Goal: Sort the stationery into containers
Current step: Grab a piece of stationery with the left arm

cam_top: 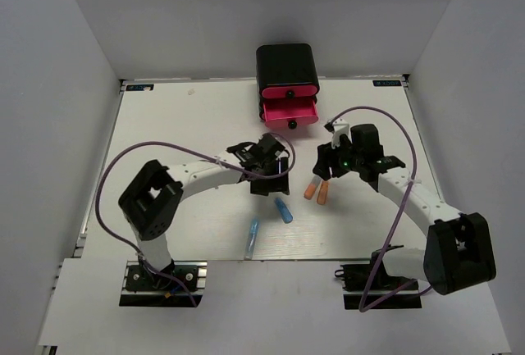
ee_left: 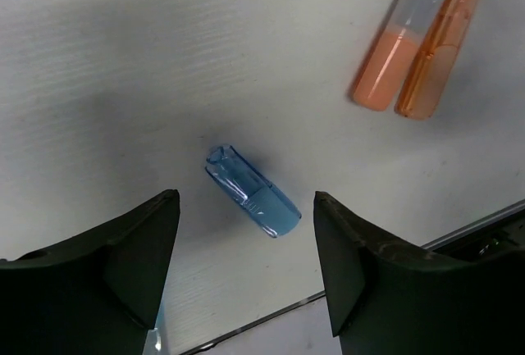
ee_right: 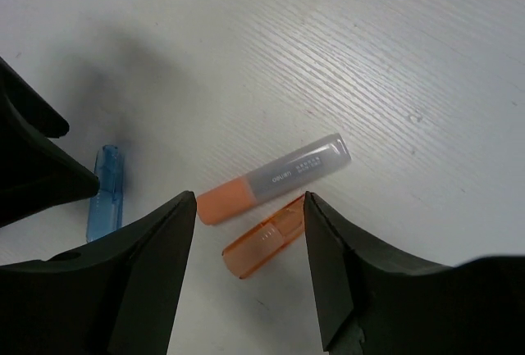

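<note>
The black cabinet (cam_top: 287, 61) stands at the far middle, and its lower pink drawer (cam_top: 289, 112) is pulled out. A short blue marker (cam_top: 284, 211) lies on the table. My left gripper (cam_top: 268, 181) hovers over it, open and empty. In the left wrist view the blue marker (ee_left: 253, 192) lies just ahead of the open left gripper (ee_left: 246, 248). Two stubby orange markers (cam_top: 317, 192) lie side by side. My right gripper (cam_top: 326, 171) is open and empty above them. In the right wrist view the clear orange one (ee_right: 264, 246) sits between the right gripper's (ee_right: 250, 240) fingers. The orange-and-grey one (ee_right: 275, 179) lies just beyond.
A light blue pen (cam_top: 252, 237) lies near the front edge of the white table (cam_top: 180, 125). The two grippers are close together at mid-table. The left gripper's black body (ee_right: 33, 166) shows at the left of the right wrist view.
</note>
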`<state>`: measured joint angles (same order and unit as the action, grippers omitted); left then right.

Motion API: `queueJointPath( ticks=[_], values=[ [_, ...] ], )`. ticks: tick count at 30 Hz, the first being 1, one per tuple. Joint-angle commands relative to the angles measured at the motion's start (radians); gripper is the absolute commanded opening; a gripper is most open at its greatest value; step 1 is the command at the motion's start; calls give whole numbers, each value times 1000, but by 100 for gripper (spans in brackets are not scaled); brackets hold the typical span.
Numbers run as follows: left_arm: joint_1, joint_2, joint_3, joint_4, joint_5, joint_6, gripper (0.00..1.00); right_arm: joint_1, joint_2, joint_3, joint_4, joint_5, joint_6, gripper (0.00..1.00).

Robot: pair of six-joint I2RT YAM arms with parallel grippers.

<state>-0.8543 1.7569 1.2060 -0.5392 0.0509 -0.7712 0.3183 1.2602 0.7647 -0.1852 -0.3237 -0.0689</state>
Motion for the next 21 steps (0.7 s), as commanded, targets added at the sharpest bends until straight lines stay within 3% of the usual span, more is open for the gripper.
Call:
queueJointPath(
  ticks=[1, 8, 14, 21],
  values=[
    [-28, 29, 46, -77, 18, -97, 75, -21, -53, -27, -13, 58, 24, 61],
    [-58, 85, 73, -87, 6, -174, 73, -54, -111, -80, 16, 55, 50, 61],
    [-86, 176, 180, -206, -26, -203, 69, -68, -133, -97, 32, 51, 61, 61],
    [-115, 239, 204, -277, -69, -243, 68, -73, -172, -123, 38, 51, 61, 61]
  ],
)
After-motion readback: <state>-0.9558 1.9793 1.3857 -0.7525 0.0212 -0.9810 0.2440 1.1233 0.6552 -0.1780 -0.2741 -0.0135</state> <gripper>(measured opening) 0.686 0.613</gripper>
